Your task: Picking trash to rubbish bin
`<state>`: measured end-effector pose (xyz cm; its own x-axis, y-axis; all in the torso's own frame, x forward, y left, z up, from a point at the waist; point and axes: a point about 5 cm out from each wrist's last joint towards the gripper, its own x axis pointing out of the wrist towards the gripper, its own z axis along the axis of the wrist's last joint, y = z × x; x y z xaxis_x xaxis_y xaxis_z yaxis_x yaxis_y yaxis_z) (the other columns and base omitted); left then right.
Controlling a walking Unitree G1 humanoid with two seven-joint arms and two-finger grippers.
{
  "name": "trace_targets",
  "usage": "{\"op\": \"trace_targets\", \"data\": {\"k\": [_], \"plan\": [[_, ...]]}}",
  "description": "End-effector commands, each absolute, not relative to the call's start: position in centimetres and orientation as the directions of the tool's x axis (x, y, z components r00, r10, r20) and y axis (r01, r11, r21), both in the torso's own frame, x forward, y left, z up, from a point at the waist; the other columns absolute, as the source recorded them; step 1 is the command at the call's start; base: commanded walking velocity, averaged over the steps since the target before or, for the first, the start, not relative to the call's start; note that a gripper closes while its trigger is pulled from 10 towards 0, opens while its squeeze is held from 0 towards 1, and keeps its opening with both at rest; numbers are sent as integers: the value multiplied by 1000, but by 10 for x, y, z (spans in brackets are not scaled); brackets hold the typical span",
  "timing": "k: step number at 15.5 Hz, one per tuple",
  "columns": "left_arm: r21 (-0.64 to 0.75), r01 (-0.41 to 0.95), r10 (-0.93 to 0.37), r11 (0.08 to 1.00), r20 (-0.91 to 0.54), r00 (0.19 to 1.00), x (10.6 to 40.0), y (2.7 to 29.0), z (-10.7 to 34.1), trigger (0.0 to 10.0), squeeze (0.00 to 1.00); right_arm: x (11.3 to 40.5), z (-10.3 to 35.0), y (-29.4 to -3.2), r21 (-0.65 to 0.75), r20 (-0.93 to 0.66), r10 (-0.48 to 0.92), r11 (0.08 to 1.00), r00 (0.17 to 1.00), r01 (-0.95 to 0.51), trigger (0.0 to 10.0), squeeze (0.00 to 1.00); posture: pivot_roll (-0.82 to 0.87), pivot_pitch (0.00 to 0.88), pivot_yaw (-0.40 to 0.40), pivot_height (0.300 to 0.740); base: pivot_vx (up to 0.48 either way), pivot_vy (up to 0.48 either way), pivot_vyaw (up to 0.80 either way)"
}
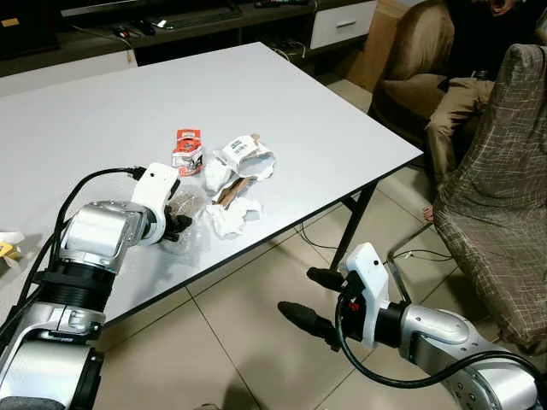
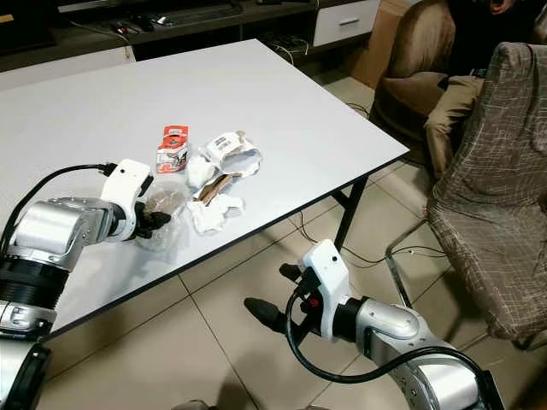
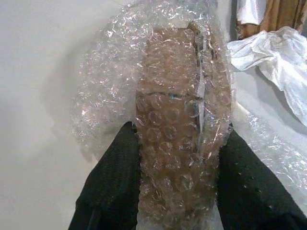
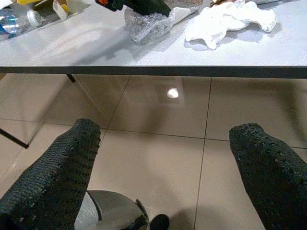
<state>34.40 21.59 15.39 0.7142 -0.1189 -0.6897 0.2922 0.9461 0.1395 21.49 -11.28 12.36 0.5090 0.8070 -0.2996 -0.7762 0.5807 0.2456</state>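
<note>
**Gripping the bubble wrap at the table's near edge**

Clamping a wad of bubble wrap (image 3: 177,120) wound round a brown piece, the left gripper (image 1: 177,224) is pressing a black finger against each side of it on the white table (image 1: 102,111). Just beyond are lying crumpled white paper (image 1: 232,215) and a red-and-white packet (image 1: 187,152). The right gripper (image 1: 318,301) is hanging spread and empty over the tiled floor (image 4: 158,143). The grasp step appears to be under way; next, lifting clear and finding the bin.

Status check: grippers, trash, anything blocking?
Left gripper shut on bubble wrap on the table. Right gripper open, over the floor. Crumpled paper beside the grasp, not blocking.
</note>
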Motion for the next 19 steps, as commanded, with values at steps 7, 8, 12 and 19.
{"op": "trace_targets", "data": {"k": [7,8,12,19], "plan": [[154,294,-100,943,-713,694,339,221,150,0,0,215,123,-111,237,-297,813,571,501,-786,10000,0,-77,41,-60,740,0,0,0],[159,294,-99,942,-708,699,339,224,154,0,0,215,123,-111,237,-297,814,570,500,-787,10000,0,-78,40,-61,740,0,0,0],[151,326,-140,933,-682,718,332,235,176,0,0,215,124,-112,240,-292,816,568,500,-787,10000,0,-81,40,-64,740,0,0,0],[90,299,-223,950,-475,851,318,264,258,0,0,218,129,-112,239,-251,823,563,510,-791,10000,0,-63,37,-81,740,0,0,0]]}}
